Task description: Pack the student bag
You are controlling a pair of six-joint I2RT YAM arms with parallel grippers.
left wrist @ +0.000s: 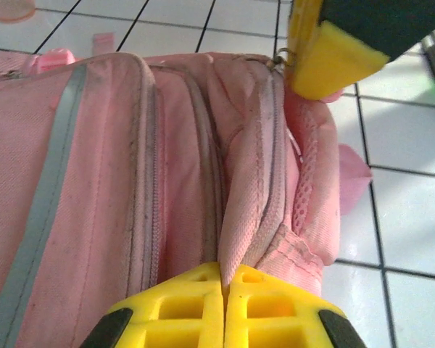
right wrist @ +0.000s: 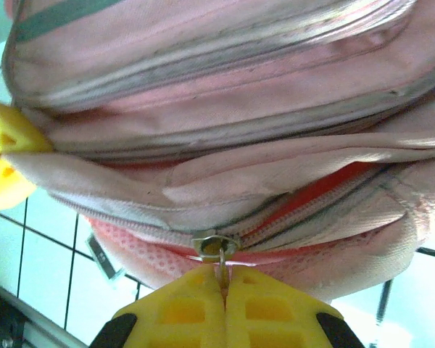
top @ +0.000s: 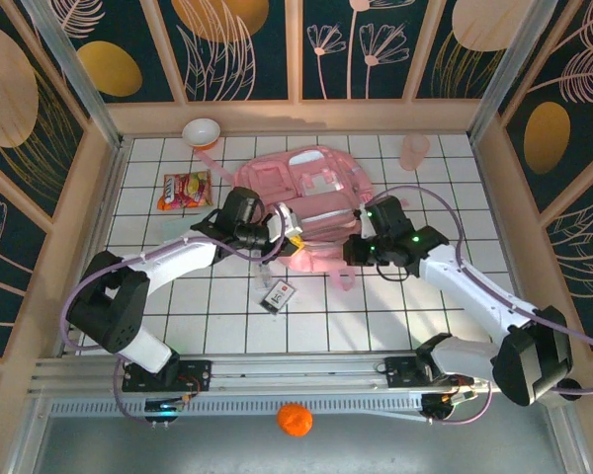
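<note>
Pink fabric of the student bag (top: 311,188) is spread over the white tiled table (top: 178,326) in the upper middle of the top view, and both arms are brought in to its lower edge. The left gripper (top: 285,235) is placed at the bag's lower left. In its own wrist view, its yellow fingers (left wrist: 181,308) are pressed together at the bottom of the frame on a fold of the bag's cloth, beside a zip line. The right gripper (top: 354,249) is placed at the bag's lower right. At the bottom centre of its wrist view it is closed on the zip pull (right wrist: 222,264), which hangs from the slider (right wrist: 214,245). To the right of the slider a strip of red lining (right wrist: 322,190) is exposed, so the zip is judged to be partly undone.

The step in hand is taken to be the opening of a compartment, with the cloth anchored on one side and the pull gripped on the other. For the next move the pull would need to be drawn along the curve of the zip track. The fold would have to be held taut against that pull, so that the soft cloth is not bunched into the slider. Whether anything is already inside cannot be told. A snack packet (top: 185,190) is seen at the left of the bag and a small card (top: 279,294) just below it, both on the tiles.
</note>
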